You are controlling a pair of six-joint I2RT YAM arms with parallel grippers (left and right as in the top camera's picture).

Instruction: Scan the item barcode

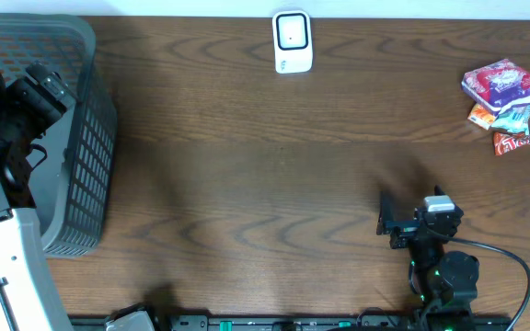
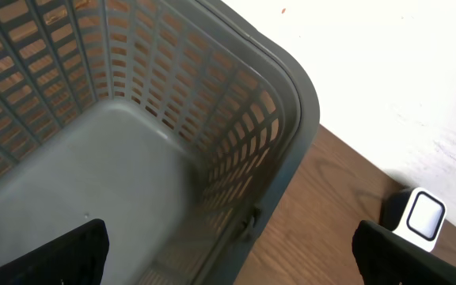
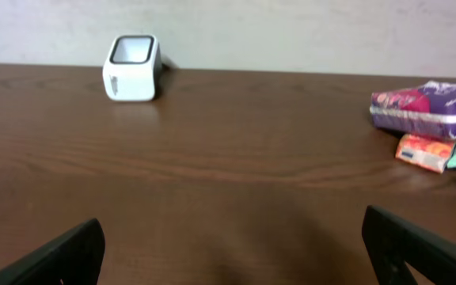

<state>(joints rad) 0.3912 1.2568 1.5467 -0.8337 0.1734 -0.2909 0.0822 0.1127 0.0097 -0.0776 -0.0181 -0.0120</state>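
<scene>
1. Basket (image 1: 90, 156), grey plastic lattice, at the far left edge of the brown wooden table (image 1: 247, 184). Its floor shows bare in the left wrist view.
2. Left gripper (image 1: 42, 92), black, poised above the basket's interior. Its jaws are spread wide with nothing between them.
3. Scanner (image 1: 293, 41), small white box with a dark window. It stands at the far edge near the middle, well apart from everything else.
4. Right gripper (image 1: 389, 221), black, at the near side, right of centre, low over bare wood. Its jaws are fully apart and hold nothing.
5. Items, clustered at the far right: purple packet (image 1: 504, 85), orange packet (image 1: 482, 115) just beside it, teal packet (image 1: 523, 115), and red bar (image 1: 525, 140) nearest. No barcode can be made out.
</scene>
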